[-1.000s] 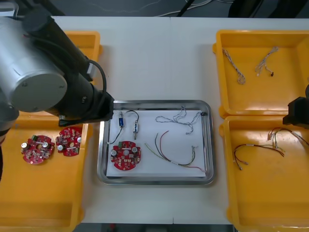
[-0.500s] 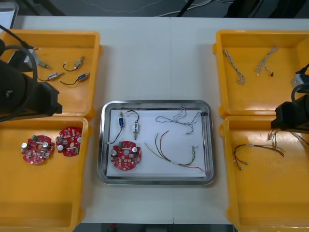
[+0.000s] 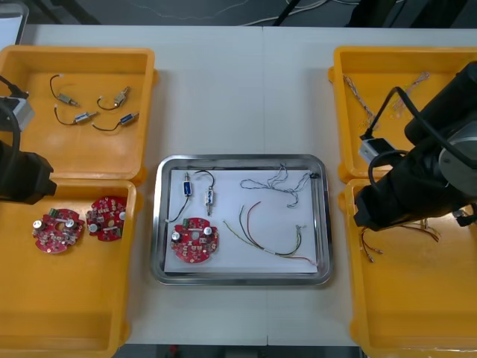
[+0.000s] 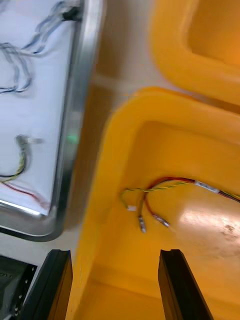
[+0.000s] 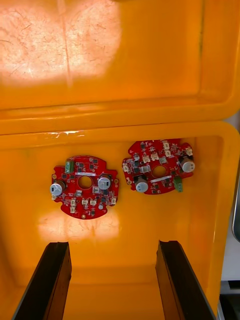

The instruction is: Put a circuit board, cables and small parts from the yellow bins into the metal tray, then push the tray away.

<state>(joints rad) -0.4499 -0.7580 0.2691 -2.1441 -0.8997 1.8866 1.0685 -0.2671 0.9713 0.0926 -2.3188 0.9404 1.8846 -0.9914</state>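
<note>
The metal tray (image 3: 242, 159) sits loaded mid-way across the counter (image 3: 246, 89), and with my right gripper (image 4: 114, 255) above the red and yellow cable (image 4: 165, 184) and left gripper (image 5: 112, 245) above the spare circuit boards (image 5: 85, 186), both with fingers spread, I fear an off-centre shove slewing it into a yellow bin (image 3: 352, 298).

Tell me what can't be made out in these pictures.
- Front view: the right arm covers most of the red and yellow cables in the near right bin, and part of the twisted cables beyond it.
- Front view: the small metal parts in the metal tray are too small to identify.
- Right wrist view: beyond the open right claw, the tray runs off the edge.
</note>
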